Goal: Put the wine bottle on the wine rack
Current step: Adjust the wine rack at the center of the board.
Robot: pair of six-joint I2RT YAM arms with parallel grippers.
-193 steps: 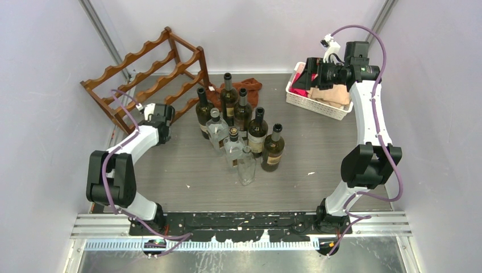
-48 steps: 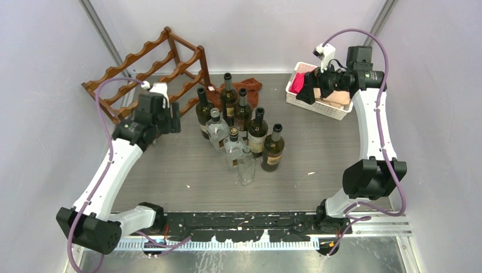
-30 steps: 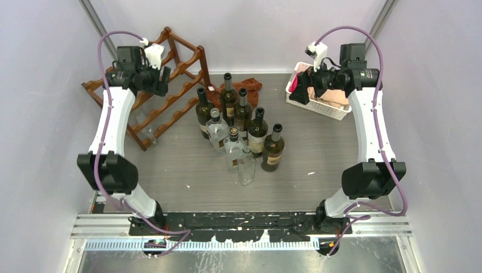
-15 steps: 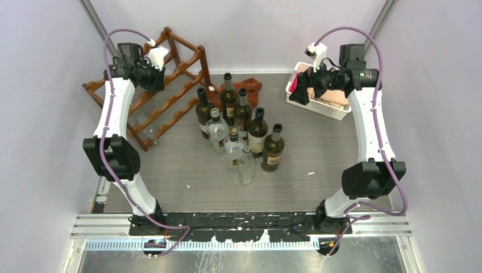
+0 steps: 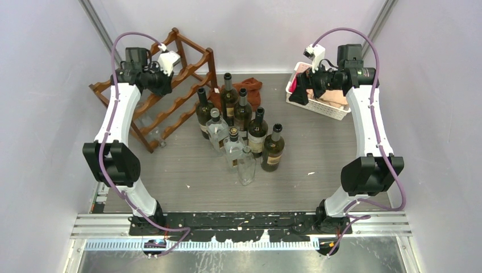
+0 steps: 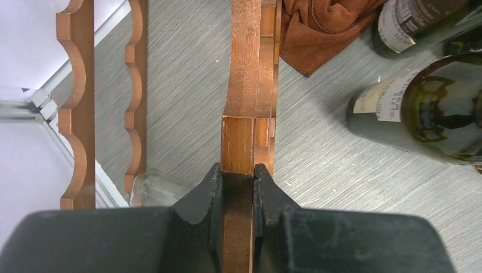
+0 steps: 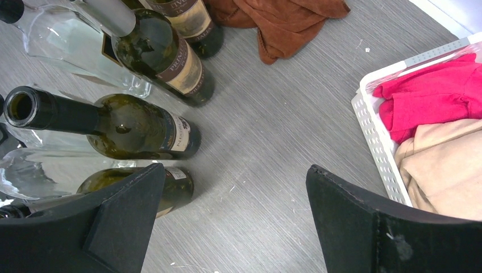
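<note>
The dark reddish-brown wine rack (image 5: 176, 94) with scalloped rails stands at the back left, and its rails show in the left wrist view (image 6: 250, 85). My left gripper (image 5: 166, 73) is shut on the rack's top rail (image 6: 237, 170). Several dark and clear wine bottles (image 5: 241, 133) stand upright in a cluster mid-table; some show in the right wrist view (image 7: 142, 128) and some in the left wrist view (image 6: 437, 108). My right gripper (image 5: 296, 90) is open and empty, high above the table between the bottles and the basket (image 7: 233, 187).
A white plastic basket (image 5: 318, 105) with pink and beige cloths stands at the back right, its wall showing in the right wrist view (image 7: 375, 131). A brown cloth (image 5: 250, 86) lies behind the bottles. Walls close in on the left, back and right.
My left arm rose from the table to the rack's top, closed on the top rail and shifted the rack to the right. My right gripper moved slightly.
</note>
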